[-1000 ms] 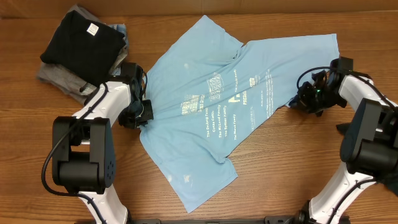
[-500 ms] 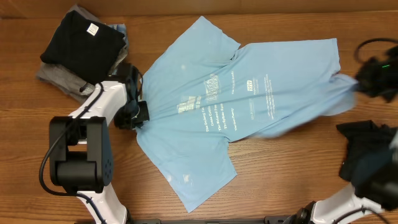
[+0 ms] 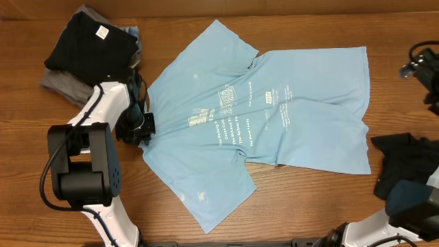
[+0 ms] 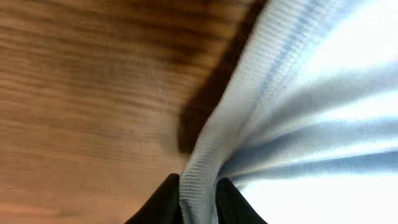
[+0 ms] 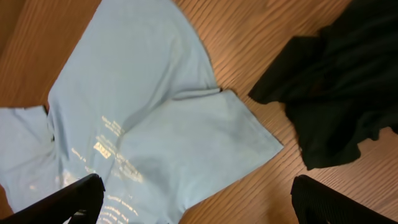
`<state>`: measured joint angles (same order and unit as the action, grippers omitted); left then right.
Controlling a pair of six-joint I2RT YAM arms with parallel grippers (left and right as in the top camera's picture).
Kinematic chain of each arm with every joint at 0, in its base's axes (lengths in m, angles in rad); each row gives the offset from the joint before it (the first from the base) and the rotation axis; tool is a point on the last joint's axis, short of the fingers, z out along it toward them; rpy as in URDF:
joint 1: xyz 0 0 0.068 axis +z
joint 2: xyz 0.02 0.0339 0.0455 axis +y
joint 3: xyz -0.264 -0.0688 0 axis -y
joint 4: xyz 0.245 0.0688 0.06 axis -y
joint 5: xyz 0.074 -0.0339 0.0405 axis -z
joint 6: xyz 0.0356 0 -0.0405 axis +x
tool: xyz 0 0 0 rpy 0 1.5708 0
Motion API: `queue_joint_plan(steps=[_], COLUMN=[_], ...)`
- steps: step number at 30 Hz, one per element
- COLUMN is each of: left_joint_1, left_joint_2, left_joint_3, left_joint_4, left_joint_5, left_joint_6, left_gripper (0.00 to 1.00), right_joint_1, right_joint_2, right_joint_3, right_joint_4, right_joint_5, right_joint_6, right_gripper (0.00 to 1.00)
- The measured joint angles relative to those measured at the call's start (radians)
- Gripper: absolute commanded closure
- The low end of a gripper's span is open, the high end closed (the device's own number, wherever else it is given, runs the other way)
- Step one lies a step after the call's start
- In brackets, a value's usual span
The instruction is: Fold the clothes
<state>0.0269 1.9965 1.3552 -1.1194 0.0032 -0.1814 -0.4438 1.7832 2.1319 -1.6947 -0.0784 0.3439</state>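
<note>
Shirt: a light blue T-shirt (image 3: 274, 116) lies spread out, print side up, across the middle of the wooden table (image 3: 309, 206), set at a slant to the table's edges.
Print: white lettering (image 3: 236, 116) runs across the middle of the shirt; it is too small to read from above.
Lie of the cloth: mostly flat. There is a small overlap near the far edge where two parts of the shirt meet, and one lobe reaches down toward the near edge.
Left gripper: the left gripper (image 3: 140, 127) sits low at the shirt's left edge, with its arm lying along the table beside the cloth.
Left jaws: opening on the shirt. In the wrist view the ribbed edge of the blue fabric (image 4: 298, 112) runs straight down between the two dark fingertips (image 4: 163, 202), and bare wood shows beside it.
Right gripper: the right gripper (image 3: 422, 65) is off at the far right edge of the overhead view, well apart from the shirt.
Right jaws: released and holding nothing. Its fingers (image 5: 74, 196) stand wide apart, with the shirt's corner (image 5: 143, 124) visible below and between them.
Folded stack: at the far left corner a black folded garment (image 3: 101, 32) rests on a gray one (image 3: 65, 86), near the left arm.
Loose garment: a crumpled dark piece of clothing (image 3: 405, 161) lies on the right side of the table, just beside the shirt's right corner.
</note>
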Motion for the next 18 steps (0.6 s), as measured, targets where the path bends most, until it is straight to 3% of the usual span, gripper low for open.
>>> queue_joint_plan(steps=[5, 11, 18], left_joint_1=[-0.002, -0.084, -0.277], left_joint_2=[-0.080, -0.227, -0.224], left_joint_3=[0.052, 0.045, -0.287], left_joint_4=[-0.060, -0.136, -0.008], left_joint_5=[0.093, 0.187, 0.249], left_joint_6=[0.048, 0.069, -0.035], left_gripper=[0.60, 0.61, 0.56], right_joint_1=[0.057, 0.065, 0.065], right_joint_2=[0.000, 0.000, 0.000], right_joint_3=[-0.026, -0.030, -0.031], right_joint_4=[0.010, 0.011, 0.012], right_joint_5=[-0.007, -0.011, -0.011], right_joint_6=[-0.005, -0.005, -0.005], right_gripper=[0.00, 0.00, 0.00])
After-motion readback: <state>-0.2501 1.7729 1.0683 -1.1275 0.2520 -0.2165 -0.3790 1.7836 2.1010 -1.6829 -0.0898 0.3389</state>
